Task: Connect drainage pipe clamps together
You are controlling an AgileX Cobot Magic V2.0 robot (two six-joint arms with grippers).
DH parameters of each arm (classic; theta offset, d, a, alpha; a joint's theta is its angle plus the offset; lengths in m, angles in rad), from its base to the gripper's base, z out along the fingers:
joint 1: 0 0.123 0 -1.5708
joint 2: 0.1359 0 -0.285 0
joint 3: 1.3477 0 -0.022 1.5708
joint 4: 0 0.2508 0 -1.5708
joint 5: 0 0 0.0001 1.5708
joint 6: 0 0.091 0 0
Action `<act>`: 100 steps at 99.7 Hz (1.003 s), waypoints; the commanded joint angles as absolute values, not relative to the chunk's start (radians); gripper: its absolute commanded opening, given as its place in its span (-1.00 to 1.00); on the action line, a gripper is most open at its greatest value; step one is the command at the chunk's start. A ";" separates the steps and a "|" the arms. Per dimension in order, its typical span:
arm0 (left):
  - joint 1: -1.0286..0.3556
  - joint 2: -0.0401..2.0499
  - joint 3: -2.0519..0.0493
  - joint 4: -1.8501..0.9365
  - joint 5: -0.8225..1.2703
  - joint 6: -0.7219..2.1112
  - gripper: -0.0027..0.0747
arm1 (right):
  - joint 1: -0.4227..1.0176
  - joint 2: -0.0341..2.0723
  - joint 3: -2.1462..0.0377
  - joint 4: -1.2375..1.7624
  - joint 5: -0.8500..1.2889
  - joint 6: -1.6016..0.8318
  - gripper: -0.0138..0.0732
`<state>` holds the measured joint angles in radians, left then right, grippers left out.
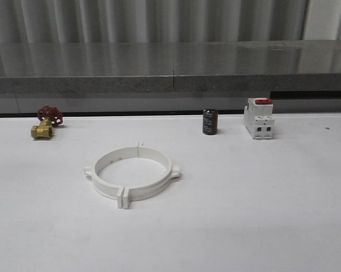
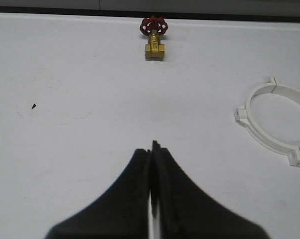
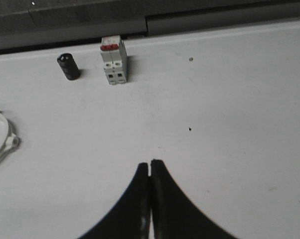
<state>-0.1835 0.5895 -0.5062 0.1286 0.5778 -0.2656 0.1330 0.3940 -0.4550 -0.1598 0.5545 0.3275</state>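
Nearest the front camera lie the clamps (image 1: 132, 173), two white half-rings joined into one flat ring on the white table (image 1: 261, 215). Paired tabs meet at the near seam and at the far seam, and a single tab sticks out at each side. Farther back on the left a brass valve (image 1: 46, 122) with a red handwheel lies near the table's far edge. Farther back on the right a black cylinder (image 1: 210, 122) stands upright, and just beyond it to the right stands a white breaker (image 1: 259, 118) with a red top. Any print on the cylinder or breaker is too small to read.

From the left wrist camera, the left gripper (image 2: 151, 149) hangs over bare table, its black fingers pressed together with nothing between them. The clamps (image 2: 272, 119) lie well apart from it, off to one side and partly cut by the picture's edge. The valve (image 2: 154, 40) lies farther off, beyond the fingertips, handwheel pointing away.

From the right wrist camera, the right gripper (image 3: 150, 165) is likewise pressed together and empty above the table. Part of the clamps (image 3: 5, 137), one side tab included, shows at the picture's edge, well apart from the fingers. The cylinder (image 3: 69, 66) and the breaker (image 3: 113, 60) stand near each other by the far edge. Their markings cannot be read.
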 commanded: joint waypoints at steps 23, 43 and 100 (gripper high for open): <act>-0.178 0.590 -0.532 0.133 0.511 -0.269 -0.98 | -0.009 0.211 -0.284 -0.030 0.234 0.133 -0.84; -0.178 0.590 -0.532 0.133 0.511 -0.269 -0.98 | -0.024 0.071 -0.182 0.034 0.192 0.014 -0.84; -0.178 0.590 -0.532 0.133 0.511 -0.269 -0.98 | 0.060 -0.029 0.009 -0.033 -0.042 0.016 -0.84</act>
<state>-0.1835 0.5895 -0.5039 0.1286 0.5778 -0.2656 0.0406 -0.0104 0.0264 -0.0063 0.0621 0.0223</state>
